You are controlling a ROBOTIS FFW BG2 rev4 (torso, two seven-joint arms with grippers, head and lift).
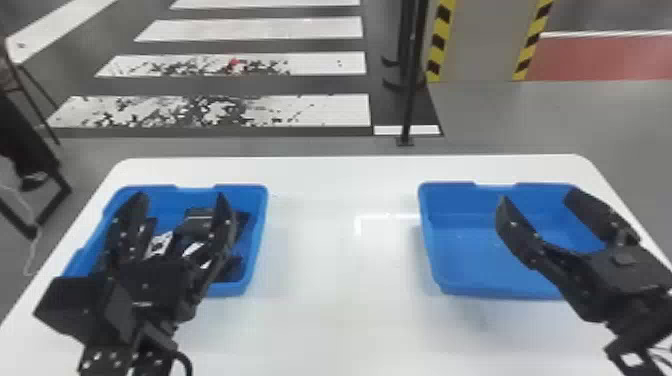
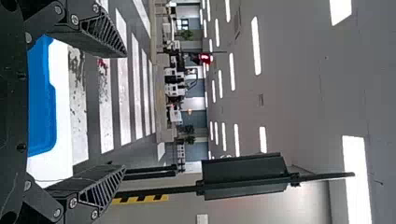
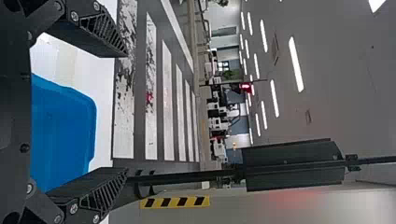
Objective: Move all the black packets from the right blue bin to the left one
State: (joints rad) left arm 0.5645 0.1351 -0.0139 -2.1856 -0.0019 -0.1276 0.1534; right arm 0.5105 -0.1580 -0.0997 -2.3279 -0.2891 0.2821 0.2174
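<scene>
Black packets (image 1: 198,224): dark, flattish, jumbled together in the left blue bin (image 1: 257,207), white patches among them (partly hidden by the arm). Left gripper (image 1: 178,198) above them, fingers spread, grasping nothing. Right gripper (image 1: 537,198) over right blue bin (image 1: 465,255), fingers likewise apart. Both bins on white table (image 1: 340,305).

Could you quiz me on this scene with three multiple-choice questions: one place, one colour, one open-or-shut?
1. Where are the black packets?
A) In the right bin
B) On the bare table
C) In the left bin

2. What colour is the table?
A) White
B) Red
C) Green

3. How is the right gripper?
A) Shut
B) Open

1 C: they lie within its blue walls.
2 A: its top shows white between the bins.
3 B: a wide gap parts its fingertips.
</scene>
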